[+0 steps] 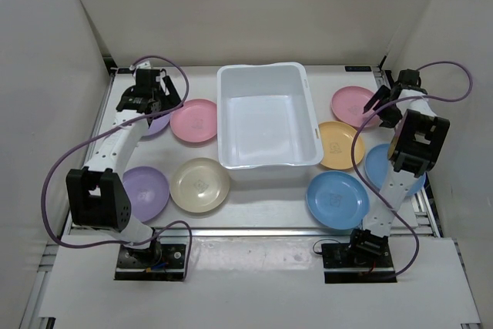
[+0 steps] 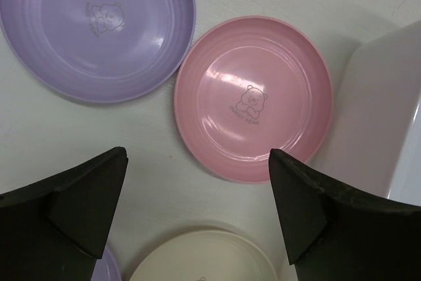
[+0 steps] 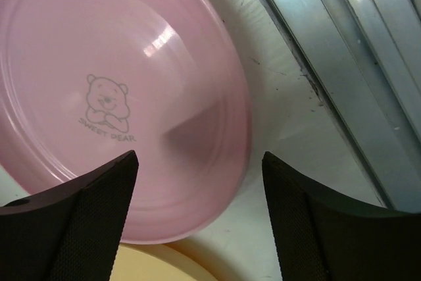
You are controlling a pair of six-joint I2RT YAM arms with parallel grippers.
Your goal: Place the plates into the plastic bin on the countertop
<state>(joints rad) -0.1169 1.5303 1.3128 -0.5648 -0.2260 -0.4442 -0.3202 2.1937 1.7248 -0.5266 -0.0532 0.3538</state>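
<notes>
The white plastic bin (image 1: 266, 117) stands empty at the middle of the countertop (image 1: 269, 206). Left of it lie a pink plate (image 1: 193, 121), a purple plate (image 1: 158, 124) partly under my left gripper, another purple plate (image 1: 145, 193) and a cream plate (image 1: 200, 184). Right of it lie a pink plate (image 1: 351, 102), a yellow-orange plate (image 1: 340, 145) and two blue plates (image 1: 337, 199). My left gripper (image 2: 197, 189) is open and empty above the gap between the pink (image 2: 253, 97), purple (image 2: 99, 27) and cream (image 2: 204, 261) plates. My right gripper (image 3: 200, 182) is open, astride the pink plate's (image 3: 118, 97) near rim.
A metal rail (image 3: 342, 44) runs just right of the right pink plate. The bin's wall (image 2: 388, 129) is close on the right of my left gripper. White enclosure walls stand on three sides. The second blue plate (image 1: 380, 161) is partly hidden by my right arm.
</notes>
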